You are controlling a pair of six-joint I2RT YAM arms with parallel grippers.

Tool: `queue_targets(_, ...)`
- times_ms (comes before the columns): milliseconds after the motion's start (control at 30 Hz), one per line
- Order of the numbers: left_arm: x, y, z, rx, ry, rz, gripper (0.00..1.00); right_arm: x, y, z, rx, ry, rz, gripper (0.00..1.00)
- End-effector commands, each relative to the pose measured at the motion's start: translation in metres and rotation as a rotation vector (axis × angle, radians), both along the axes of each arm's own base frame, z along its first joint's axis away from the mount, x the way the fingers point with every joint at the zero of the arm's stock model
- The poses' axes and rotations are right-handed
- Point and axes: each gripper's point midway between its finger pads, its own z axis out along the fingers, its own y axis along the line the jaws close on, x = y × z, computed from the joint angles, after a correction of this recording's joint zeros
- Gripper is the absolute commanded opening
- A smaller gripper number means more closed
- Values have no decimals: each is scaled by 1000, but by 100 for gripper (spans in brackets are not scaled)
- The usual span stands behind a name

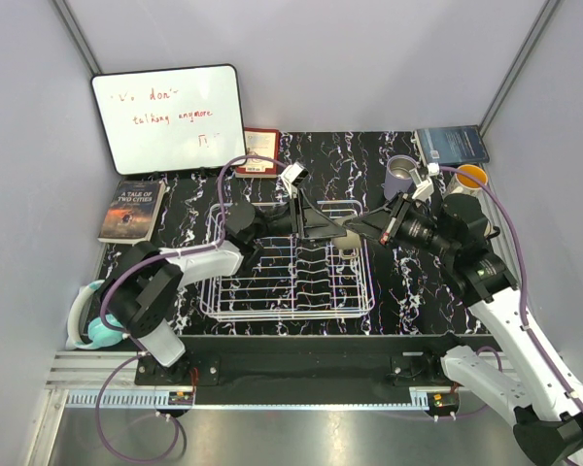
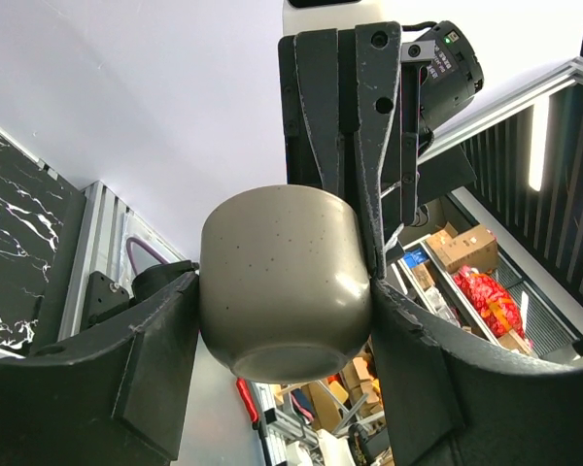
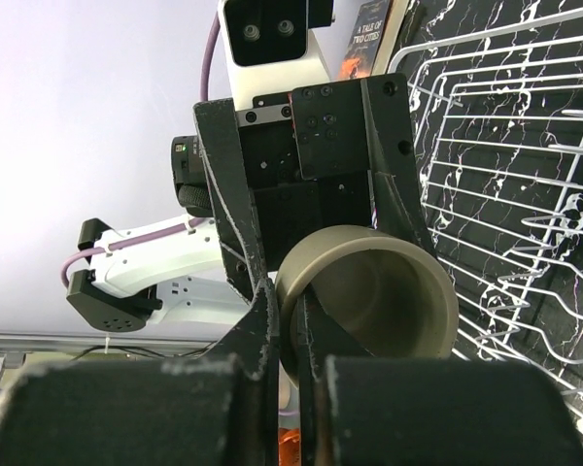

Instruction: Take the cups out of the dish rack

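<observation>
Now, left fingers [image 2: 165,359]: pressing on opposite sides of the small olive-grey handleless cup [image 2: 277,291], clamping its rounded wall; the base is facing the left wrist camera.
Right fingers [image 3: 268,335]: pinching together on the cup's rim wall, one inside the mouth, one outside.
Left gripper [image 2: 284,320]: reaching in from the left, holding the cup sideways in the air.
Right gripper [image 3: 290,325]: meeting it from the right, so both are gripping the one cup.
Cup position: hanging above the far right part of the rectangular white wire dish rack [image 1: 282,313], apparently touching no wire.
Handling: looking like glazed stoneware, so stiff, smooth, likely slippery and chip-prone; probably light enough for one gripper.
Hold: the rim pinch is looking workable; the wall is curving in toward the base, so a side clamp could be sliding off.
Beyond the rack: a lavender cup [image 1: 400,175] is standing on the black marbled table [image 1: 408,282].
</observation>
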Motion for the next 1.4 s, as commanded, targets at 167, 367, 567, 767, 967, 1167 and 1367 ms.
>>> queue_targets(167,4,1,17,-5,-32,-31,62,-7,-7,28,-21,-154,-8,0)
queue_targets(367,16,4,16,25,-23,-16,99,-8,-21,28,-95,-174,-71,0)
queue_targets(567,28,8,1,74,22,5,99,16,-58,5,-333,-131,-273,0)
queue_targets(767,44,17,-41,222,140,96,99,53,-98,-72,-683,132,-441,0)
queue_targets(967,40,27,-78,441,120,156,99,84,-136,-115,-887,240,-631,0)
queue_targets(1167,44,52,-127,705,170,275,99,123,-144,-141,-943,329,-659,0)
queue_targets(1367,37,70,-161,846,207,283,98,161,-157,-175,-962,446,-681,0)
